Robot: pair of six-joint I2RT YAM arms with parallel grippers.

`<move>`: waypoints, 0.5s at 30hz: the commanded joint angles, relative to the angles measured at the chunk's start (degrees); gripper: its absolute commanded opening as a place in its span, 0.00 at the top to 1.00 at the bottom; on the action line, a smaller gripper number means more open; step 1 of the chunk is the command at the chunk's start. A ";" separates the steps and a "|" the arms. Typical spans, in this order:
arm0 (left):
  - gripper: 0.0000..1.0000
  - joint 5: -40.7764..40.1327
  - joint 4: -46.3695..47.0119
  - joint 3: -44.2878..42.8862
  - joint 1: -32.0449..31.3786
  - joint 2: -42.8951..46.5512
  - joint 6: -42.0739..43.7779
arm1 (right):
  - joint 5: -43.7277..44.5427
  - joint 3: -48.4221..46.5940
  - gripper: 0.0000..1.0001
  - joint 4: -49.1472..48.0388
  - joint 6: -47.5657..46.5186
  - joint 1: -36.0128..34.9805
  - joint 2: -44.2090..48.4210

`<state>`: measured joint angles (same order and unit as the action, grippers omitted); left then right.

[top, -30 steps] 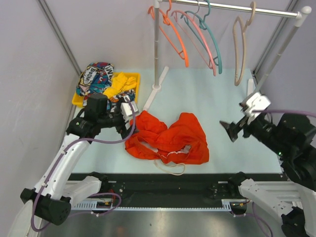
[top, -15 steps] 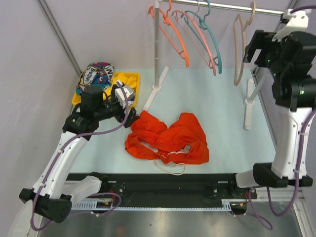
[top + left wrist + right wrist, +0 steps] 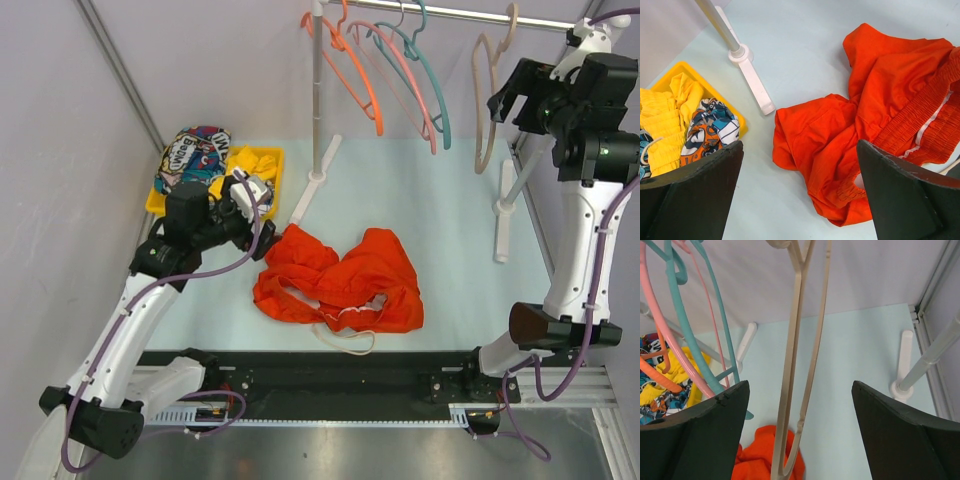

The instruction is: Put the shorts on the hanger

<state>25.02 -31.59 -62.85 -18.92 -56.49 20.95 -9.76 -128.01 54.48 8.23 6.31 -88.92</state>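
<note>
The orange-red shorts (image 3: 340, 280) lie crumpled on the table's front middle, with the cream drawstring at their near edge. They also show in the left wrist view (image 3: 880, 115) and, partly, in the right wrist view (image 3: 760, 455). The beige hanger (image 3: 487, 100) hangs on the rail at the back right. My left gripper (image 3: 260, 222) is open and empty, high above the table near the shorts' left edge (image 3: 799, 150). My right gripper (image 3: 508, 92) is raised beside the hanger, open. The hanger's thin frame (image 3: 795, 340) hangs between its spread fingers (image 3: 800, 385), touching neither.
A yellow bin (image 3: 268, 158) at the back left holds a yellow garment (image 3: 245, 172) and a comic-print garment (image 3: 190, 155). Orange (image 3: 350, 75), pink (image 3: 405, 75) and teal (image 3: 432, 80) hangers hang on the rail. The rack's white feet (image 3: 315, 180) (image 3: 503, 215) rest on the table.
My right arm has moved across from high over the table's right side to the beige hanger at the rail. My left gripper has shifted slightly by the shorts' left edge.
</note>
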 commanded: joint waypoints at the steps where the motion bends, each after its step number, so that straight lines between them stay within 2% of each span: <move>1: 0.00 -1.20 2.94 0.97 0.37 1.65 -1.61 | -1.06 1.61 0.13 -3.15 0.91 -1.29 0.77; 9: 0.00 -1.90 3.56 0.89 0.37 1.73 -1.61 | 11.23 5.93 0.21 -3.24 -2.52 -9.11 0.42; 12: 0.00 -1.20 3.64 1.41 0.37 1.73 -1.53 | 13.87 6.19 0.29 -2.80 -2.34 -10.87 0.15; 15: 0.00 -1.11 3.65 1.15 0.37 1.21 -1.53 | 15.64 7.77 0.41 -2.97 -2.60 -11.84 0.85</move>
<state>23.59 -30.06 -61.60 -18.92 -56.12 20.78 0.58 -121.32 53.15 6.28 -4.43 -89.12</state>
